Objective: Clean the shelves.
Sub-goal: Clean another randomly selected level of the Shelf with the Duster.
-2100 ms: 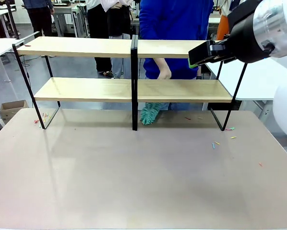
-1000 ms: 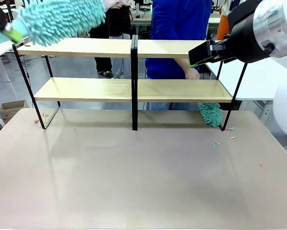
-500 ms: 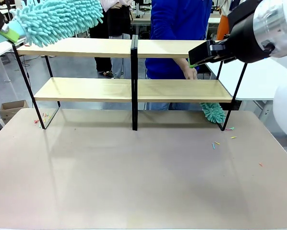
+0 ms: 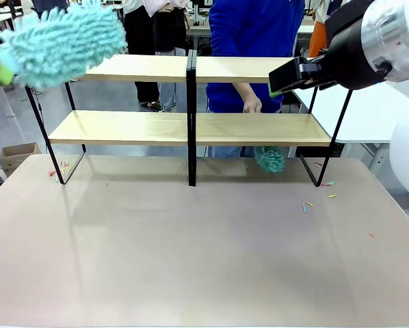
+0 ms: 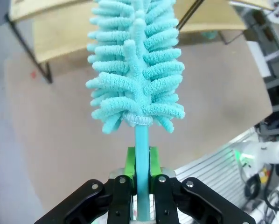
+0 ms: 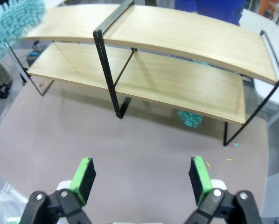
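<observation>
Beige tabletop (image 4: 191,253), shelves (image 4: 122,128) standing at far edge.
Left gripper (image 5: 140,163) clenched on turquoise duster (image 5: 135,70) handle; right gripper (image 6: 142,176) released, raised facing shelves.

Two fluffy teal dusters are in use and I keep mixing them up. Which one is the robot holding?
The big light-teal duster at the top left of the shelves, its handle clamped in the left hand. The smaller, darker duster below the lower right board belongs to the person.

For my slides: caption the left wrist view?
Left gripper clamps a turquoise duster by its handle, above the shelves.
</observation>
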